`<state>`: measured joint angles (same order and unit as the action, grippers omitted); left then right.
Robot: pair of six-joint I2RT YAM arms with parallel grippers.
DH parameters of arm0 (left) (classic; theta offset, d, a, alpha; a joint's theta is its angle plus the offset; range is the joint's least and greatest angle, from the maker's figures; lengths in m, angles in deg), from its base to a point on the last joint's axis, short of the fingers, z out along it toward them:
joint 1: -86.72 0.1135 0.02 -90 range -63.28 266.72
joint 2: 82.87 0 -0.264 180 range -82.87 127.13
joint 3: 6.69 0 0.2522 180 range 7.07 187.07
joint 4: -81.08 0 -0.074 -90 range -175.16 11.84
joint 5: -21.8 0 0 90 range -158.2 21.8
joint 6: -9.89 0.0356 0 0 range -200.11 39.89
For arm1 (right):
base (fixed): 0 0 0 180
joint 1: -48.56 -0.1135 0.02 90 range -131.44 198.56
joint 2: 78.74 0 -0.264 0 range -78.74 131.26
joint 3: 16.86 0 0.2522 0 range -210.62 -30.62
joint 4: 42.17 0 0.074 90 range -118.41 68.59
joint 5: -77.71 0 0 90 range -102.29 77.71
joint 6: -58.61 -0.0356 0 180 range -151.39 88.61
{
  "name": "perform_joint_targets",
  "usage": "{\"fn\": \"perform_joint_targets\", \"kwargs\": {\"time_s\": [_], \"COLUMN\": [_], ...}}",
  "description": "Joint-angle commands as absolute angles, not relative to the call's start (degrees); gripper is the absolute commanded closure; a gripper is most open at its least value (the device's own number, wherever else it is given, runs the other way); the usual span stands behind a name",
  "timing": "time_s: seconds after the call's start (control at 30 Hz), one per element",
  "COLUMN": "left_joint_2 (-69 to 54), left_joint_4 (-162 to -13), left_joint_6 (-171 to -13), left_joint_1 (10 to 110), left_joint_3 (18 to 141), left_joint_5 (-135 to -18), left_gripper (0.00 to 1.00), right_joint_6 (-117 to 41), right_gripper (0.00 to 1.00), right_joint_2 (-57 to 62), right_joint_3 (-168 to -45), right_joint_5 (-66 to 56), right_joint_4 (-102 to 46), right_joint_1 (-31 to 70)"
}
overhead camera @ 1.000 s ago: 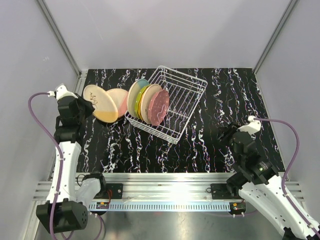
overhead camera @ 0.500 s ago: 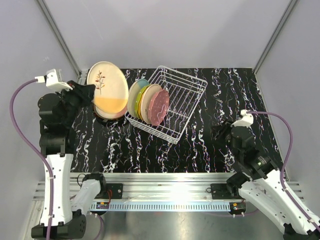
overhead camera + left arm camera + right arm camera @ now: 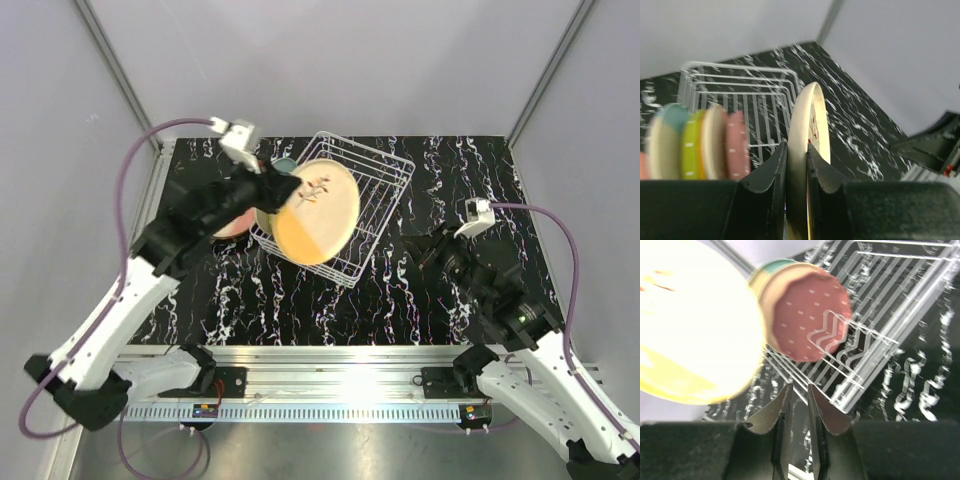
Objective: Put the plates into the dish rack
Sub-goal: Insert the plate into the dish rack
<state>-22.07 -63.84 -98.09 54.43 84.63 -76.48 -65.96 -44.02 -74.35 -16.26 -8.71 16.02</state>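
Gripping the round peach plate with dark sprig motif by its rim, left end effector holds it over the white wire dish rack; right end effector clenched, empty.

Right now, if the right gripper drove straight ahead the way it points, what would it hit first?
Probably the dish rack: the right gripper points at its near wire edge just below the pink plate. Depth is unclear.
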Motion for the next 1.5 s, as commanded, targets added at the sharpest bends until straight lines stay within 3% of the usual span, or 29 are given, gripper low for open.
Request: {"fn": "perform_joint_targets", "kwargs": {"time_s": [0.0,0.23,0.67,1.27,1.47], "left_joint_2": [-18.8,-5.9,0.1,-6.4,-7.5], "left_joint_4": [-74.0,-74.8,-74.0,-81.9,-84.5], "left_joint_6": [-96.5,-94.4,-84.1,-73.4,-72.0], "left_joint_1": [46.9,37.9,33.2,33.0,33.0], "left_joint_3": [89.3,95.3,102.2,85.2,85.3], "left_joint_5": [-68.4,-55.9,-51.6,-42.1,-41.7], "left_gripper": [1.00,1.00,1.00,1.00,1.00], "right_joint_6": [-66.9,-69.7,-69.9,-68.7,-68.6], "right_gripper": [0.74,0.75,0.75,0.73,0.73], "right_joint_2": [-41.1,-36.0,-18.9,2.6,7.4], "right_joint_3": [-76.0,-72.7,-70.4,-81.8,-84.8], "right_joint_5": [-10.6,-9.1,-7.5,-7.1,-6.5], "right_joint_4": [-14.7,-23.6,-38.9,-45.8,-45.8], "right_joint_1": [15.9,15.9,15.9,15.9,15.9]}}
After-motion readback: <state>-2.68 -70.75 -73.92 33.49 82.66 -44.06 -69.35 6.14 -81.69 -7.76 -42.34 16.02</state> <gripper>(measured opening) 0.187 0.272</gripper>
